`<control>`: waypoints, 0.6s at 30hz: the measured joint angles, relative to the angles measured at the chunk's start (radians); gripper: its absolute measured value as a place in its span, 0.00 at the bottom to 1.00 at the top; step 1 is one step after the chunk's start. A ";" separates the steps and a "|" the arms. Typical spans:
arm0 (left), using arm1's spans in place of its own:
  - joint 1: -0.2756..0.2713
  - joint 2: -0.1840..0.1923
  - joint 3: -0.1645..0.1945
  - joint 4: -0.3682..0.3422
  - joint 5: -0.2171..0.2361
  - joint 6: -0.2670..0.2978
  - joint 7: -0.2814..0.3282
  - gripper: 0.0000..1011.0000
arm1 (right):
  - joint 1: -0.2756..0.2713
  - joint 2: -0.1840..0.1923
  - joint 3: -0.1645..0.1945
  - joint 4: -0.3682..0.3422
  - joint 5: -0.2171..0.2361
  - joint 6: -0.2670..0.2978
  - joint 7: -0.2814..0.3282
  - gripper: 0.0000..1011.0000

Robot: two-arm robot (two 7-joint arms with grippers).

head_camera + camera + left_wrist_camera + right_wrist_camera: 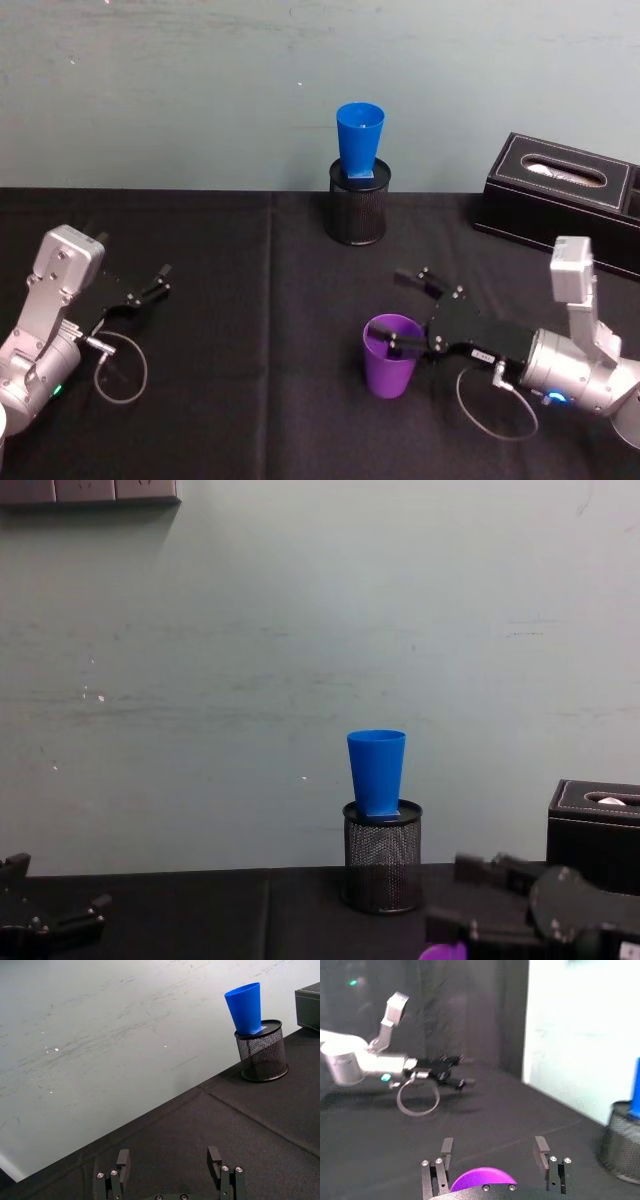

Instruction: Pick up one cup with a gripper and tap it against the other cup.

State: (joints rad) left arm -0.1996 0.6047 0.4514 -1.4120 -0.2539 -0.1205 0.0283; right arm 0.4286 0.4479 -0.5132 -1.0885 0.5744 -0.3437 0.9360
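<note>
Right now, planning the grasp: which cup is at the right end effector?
The purple cup, on the table at the right end effector; the blue cup sits atop the mesh holder.

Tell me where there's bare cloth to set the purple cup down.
Bare cloth lies between the left pincer and the purple cup, in front of the mesh holder carrying the blue cup. It is crowded on the right: the right pincer straddles the purple cup's rim, with the black box behind.
</note>
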 joint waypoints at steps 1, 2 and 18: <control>0.000 0.000 0.000 0.000 0.000 0.000 0.000 1.00 | -0.012 0.003 0.011 -0.022 0.004 0.002 -0.026 0.99; 0.000 0.000 0.000 0.000 0.000 0.000 0.000 1.00 | -0.017 0.004 0.017 -0.033 0.005 0.003 -0.037 0.99; 0.000 0.000 0.000 0.000 0.000 0.000 0.000 1.00 | -0.113 -0.036 0.103 -0.230 -0.098 0.218 -0.474 0.99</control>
State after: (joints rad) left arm -0.1995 0.6047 0.4514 -1.4120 -0.2539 -0.1205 0.0283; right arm 0.3157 0.4115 -0.4103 -1.3188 0.4766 -0.1256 0.4616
